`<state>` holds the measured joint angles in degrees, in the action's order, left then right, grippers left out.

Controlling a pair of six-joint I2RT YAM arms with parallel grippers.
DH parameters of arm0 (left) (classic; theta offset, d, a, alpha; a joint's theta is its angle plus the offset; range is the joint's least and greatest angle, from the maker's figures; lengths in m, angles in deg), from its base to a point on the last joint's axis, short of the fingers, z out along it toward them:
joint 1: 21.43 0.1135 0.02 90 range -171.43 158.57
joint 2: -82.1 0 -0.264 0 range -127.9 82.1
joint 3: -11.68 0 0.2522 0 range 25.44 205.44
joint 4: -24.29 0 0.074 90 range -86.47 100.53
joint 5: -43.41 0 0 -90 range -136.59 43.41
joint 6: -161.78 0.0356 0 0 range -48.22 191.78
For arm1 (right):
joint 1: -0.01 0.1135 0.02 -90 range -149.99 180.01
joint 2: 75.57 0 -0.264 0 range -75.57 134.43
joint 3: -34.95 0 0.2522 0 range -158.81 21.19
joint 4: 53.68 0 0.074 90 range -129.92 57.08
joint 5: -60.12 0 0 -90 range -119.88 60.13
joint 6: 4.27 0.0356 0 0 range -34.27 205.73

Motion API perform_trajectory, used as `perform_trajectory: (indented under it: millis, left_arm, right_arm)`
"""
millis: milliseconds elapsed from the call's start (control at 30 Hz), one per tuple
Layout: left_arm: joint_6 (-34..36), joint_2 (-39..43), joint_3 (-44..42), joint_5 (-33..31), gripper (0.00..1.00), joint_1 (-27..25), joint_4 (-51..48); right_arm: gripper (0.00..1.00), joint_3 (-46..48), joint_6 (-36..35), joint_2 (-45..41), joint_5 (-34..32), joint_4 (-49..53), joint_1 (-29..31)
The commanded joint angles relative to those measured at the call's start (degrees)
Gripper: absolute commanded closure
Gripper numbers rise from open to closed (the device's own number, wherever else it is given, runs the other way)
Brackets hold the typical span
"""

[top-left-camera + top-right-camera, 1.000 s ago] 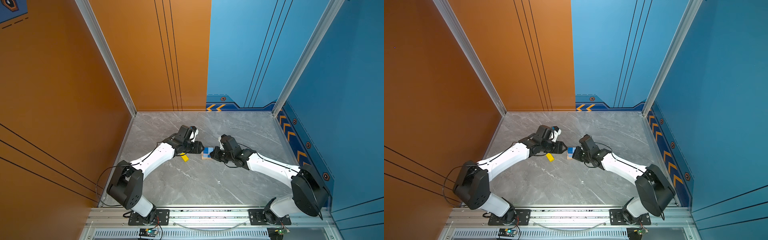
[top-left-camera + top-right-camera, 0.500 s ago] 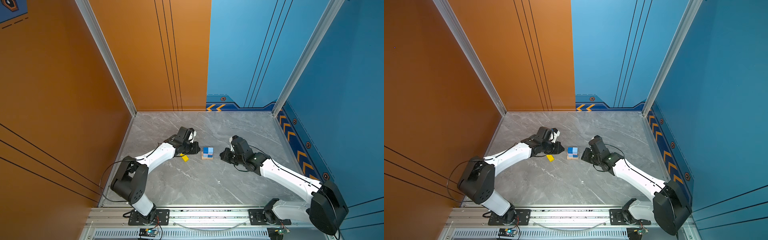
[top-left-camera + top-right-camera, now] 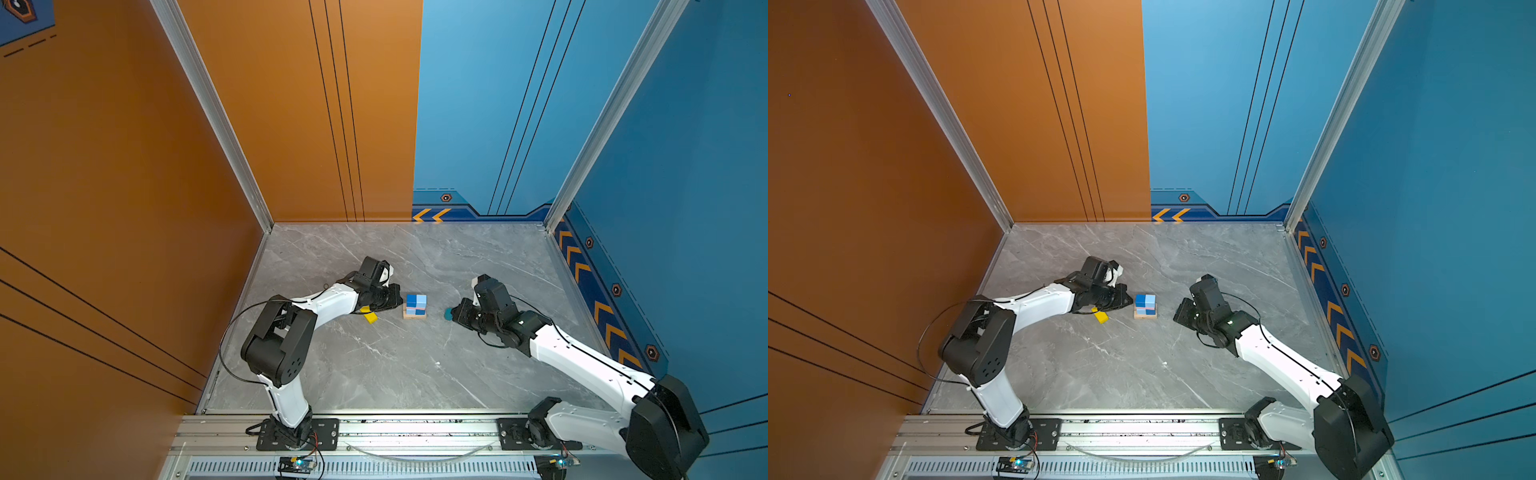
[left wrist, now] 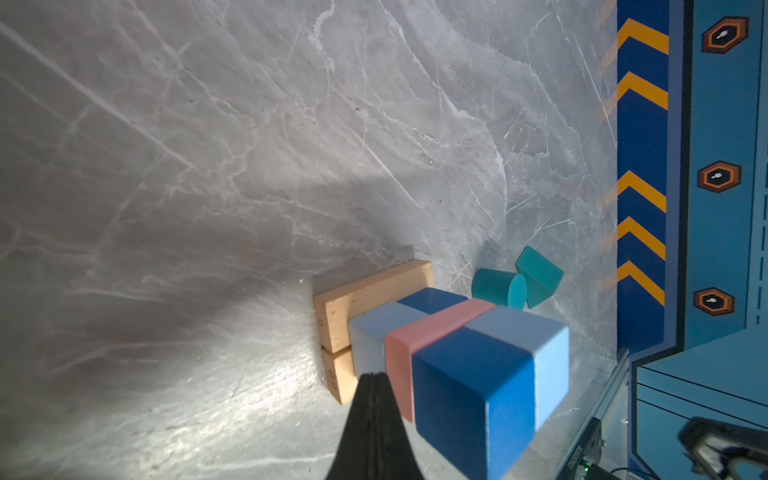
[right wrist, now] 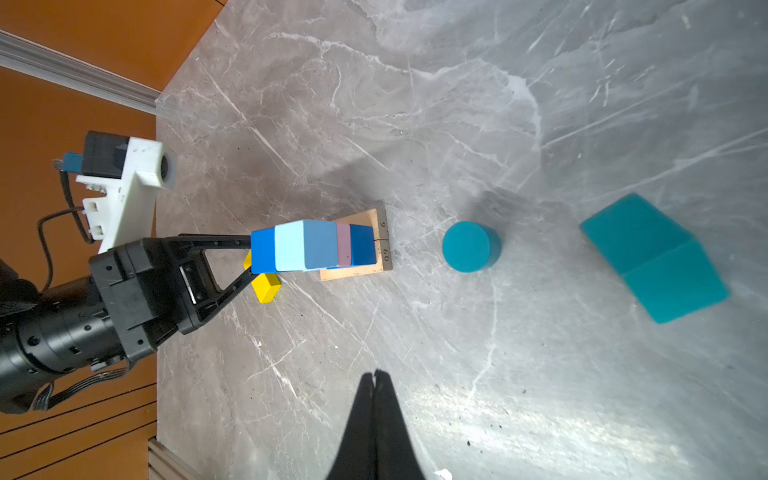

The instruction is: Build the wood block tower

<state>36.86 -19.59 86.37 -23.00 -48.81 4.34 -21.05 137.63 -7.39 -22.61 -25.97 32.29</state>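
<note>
The tower [image 3: 415, 305] [image 3: 1145, 305] stands mid-floor: two tan planks [image 4: 365, 307] at the base, then blue cubes, a pink slab [image 4: 436, 328] and two more blue cubes [image 4: 473, 395] on top. My left gripper [image 4: 374, 376] [image 3: 397, 301] is shut and empty, its tips right beside the tower's left side; I cannot tell if they touch. A yellow block [image 5: 266, 286] [image 3: 370, 316] lies just under it. My right gripper [image 5: 376, 374] [image 3: 455, 313] is shut and empty, to the right of the tower. A teal cylinder [image 5: 469, 247] and a teal prism [image 5: 652, 257] lie near it.
The grey marble floor [image 3: 374, 365] is walled by orange panels on the left and blue panels at the back and right. The arm bases sit on the metal rail [image 3: 415, 432] along the front edge.
My left gripper has closed from partly open and stays beside the tower. My right gripper has drawn back to the right, away from the tower.
</note>
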Motion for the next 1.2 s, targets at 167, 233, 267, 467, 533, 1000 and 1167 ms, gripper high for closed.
perform_trajectory:
  millis: [167, 233, 267, 467, 533, 1000, 1167]
  left_arm:
    - [-1.29, -1.24, -0.36, 2.51, 1.0, 0.37, 1.43]
    - [-1.34, -1.24, -0.32, 2.83, 1.0, 0.38, 1.47]
    - [-1.42, -1.23, -0.32, 2.91, 1.0, 0.31, 1.49]
    - [-1.46, -1.24, -0.28, 3.16, 1.0, 0.28, 1.19]
    - [-1.58, -1.23, -0.28, 3.28, 1.0, 0.12, 1.27]
    - [-1.8, -1.58, -0.19, 3.56, 1.0, -0.64, 0.57]
    - [-1.88, -1.67, -0.28, 3.73, 1.0, -0.87, 0.4]
  right_arm:
    - [1.0, 1.13, -0.92, -0.67, 0.01, -0.56, -0.54]
    - [1.0, 1.13, -0.92, -0.43, 0.04, -0.73, -0.54]
    - [1.0, 1.12, -0.9, -0.27, 0.24, -0.77, -0.59]
    - [1.0, 1.19, -0.75, 0.01, 0.36, -1.03, -0.54]
    - [1.0, 1.28, -0.75, 0.1, 0.35, -1.04, -0.54]
    - [1.0, 1.63, -0.48, 0.67, 0.51, -1.73, -0.55]
    - [1.0, 1.77, -0.4, 0.97, 0.56, -1.93, -0.56]
